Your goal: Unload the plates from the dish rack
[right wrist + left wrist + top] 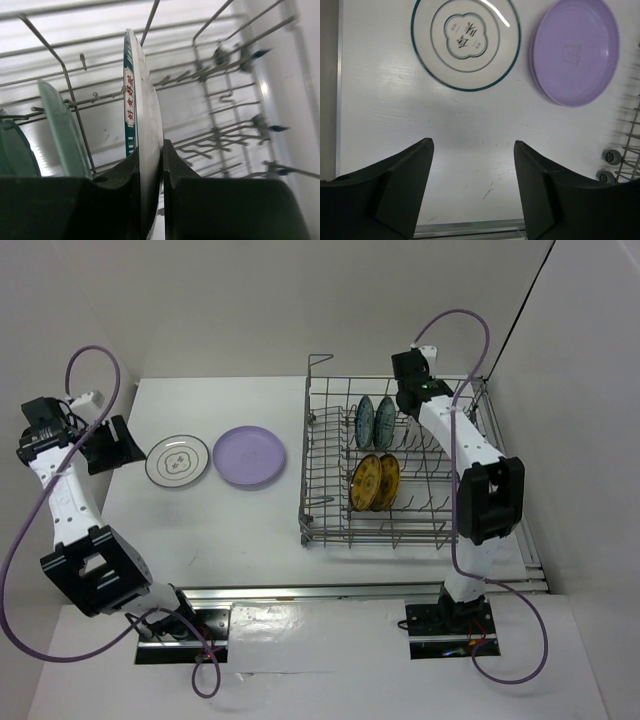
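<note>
Right gripper (152, 155), upper right of the top view, is pinched shut on the rim of a white dark-rimmed plate (145, 95) standing on edge in the dish rack (330, 515), plate plane running up-frame between the jaws, so the lift likely follows that plane; left gripper (472, 142), far left, gapes empty.

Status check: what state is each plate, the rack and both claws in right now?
Left claw: open, empty, above table.
Right claw: shut on rimmed plate, upright in dish rack.
White plate: flat on table.
Lavender plate: flat on table.
Teal plates: upright in rack.
Yellow plates: upright in rack.
</note>
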